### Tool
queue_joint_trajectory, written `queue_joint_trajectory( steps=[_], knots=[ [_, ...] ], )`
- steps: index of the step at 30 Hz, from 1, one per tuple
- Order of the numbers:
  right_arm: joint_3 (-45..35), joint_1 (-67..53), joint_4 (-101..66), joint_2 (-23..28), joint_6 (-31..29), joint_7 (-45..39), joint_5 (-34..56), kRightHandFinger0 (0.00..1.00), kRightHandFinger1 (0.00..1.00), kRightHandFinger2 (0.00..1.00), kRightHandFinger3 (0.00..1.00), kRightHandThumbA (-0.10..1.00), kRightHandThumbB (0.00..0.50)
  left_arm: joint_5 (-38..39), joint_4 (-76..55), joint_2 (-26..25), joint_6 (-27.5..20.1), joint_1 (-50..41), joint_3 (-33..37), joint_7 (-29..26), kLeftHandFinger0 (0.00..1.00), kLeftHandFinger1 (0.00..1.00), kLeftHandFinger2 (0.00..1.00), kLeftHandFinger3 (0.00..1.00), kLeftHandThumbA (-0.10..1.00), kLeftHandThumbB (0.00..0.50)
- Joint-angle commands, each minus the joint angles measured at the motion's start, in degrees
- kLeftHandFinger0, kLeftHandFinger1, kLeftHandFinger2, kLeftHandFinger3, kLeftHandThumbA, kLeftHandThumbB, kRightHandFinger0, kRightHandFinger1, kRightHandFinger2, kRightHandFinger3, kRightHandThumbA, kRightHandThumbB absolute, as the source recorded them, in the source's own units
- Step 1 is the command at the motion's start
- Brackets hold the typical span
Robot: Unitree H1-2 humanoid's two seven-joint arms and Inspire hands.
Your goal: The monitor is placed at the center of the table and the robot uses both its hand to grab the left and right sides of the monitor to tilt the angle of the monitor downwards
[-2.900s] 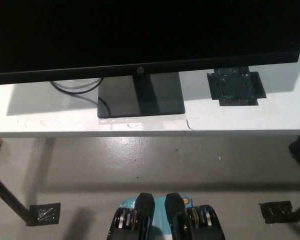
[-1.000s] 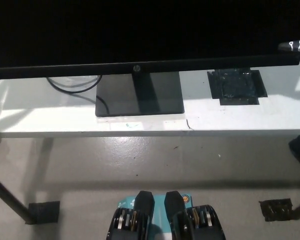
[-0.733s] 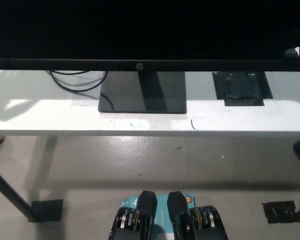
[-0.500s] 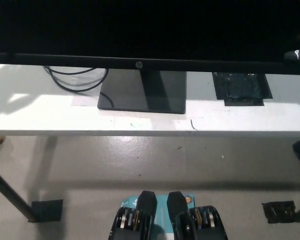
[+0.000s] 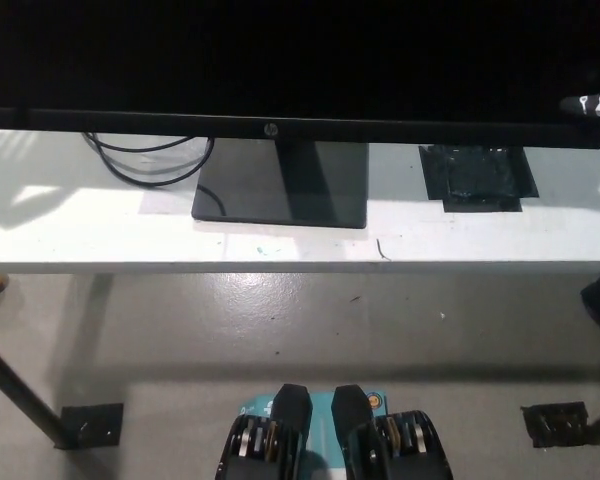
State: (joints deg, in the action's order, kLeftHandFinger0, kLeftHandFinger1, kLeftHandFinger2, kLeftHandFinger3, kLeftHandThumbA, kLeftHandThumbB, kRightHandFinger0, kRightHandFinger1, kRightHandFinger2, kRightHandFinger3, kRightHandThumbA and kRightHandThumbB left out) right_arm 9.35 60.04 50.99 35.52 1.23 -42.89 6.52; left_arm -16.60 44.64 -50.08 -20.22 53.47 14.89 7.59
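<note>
I judge the monitor [image 5: 280, 60] rigid but top-heavy on its hinge, its screen fragile, so I would hold the side bezels only. It stands mid-bench [image 5: 70, 225], black and wide, on a square base [image 5: 280, 185]. Right hand [image 5: 592, 102] shows at its lower right corner; fingers' state I cannot tell. Left hand unseen.

One of almost everything, but two tape patches on the floor.

There is one monitor [image 5: 280, 60] on one stand base [image 5: 280, 190], and it sits on one white table [image 5: 100, 235]. One black cable [image 5: 145, 165] loops on the table. One black tape patch [image 5: 478, 177] is stuck on the table. Two more black tape patches are on the floor, one left [image 5: 90, 425] and one right [image 5: 552, 424]. One hand [image 5: 592, 103] shows at the screen's right corner.
</note>
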Motion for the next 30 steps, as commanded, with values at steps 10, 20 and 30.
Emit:
queue_joint_trajectory(
  steps=[10, 20, 30],
  knots=[
    [18.2, 10.8, 4.5, -5.6, -16.6, 32.6, -32.8, 1.00, 1.00, 1.00, 1.00, 0.51, 0.500, -37.3, 19.2, 4.5, -3.1, 15.3, 31.9, -19.2, 1.00, 1.00, 1.00, 1.00, 0.88, 0.407],
    [32.4, 17.9, 17.0, -8.0, -17.5, 55.9, -44.8, 1.00, 1.00, 1.00, 1.00, 0.54, 0.500, -37.6, 27.5, 8.9, -0.1, 22.6, 39.8, -25.1, 1.00, 1.00, 1.00, 1.00, 0.83, 0.421],
    [42.2, 24.1, 23.1, -10.0, -13.9, 62.9, -47.8, 1.00, 1.00, 1.00, 1.00, 0.53, 0.500, -38.0, 31.5, 12.7, 4.2, 29.4, 45.7, -28.3, 1.00, 1.00, 1.00, 1.00, 0.84, 0.411]
  ],
)
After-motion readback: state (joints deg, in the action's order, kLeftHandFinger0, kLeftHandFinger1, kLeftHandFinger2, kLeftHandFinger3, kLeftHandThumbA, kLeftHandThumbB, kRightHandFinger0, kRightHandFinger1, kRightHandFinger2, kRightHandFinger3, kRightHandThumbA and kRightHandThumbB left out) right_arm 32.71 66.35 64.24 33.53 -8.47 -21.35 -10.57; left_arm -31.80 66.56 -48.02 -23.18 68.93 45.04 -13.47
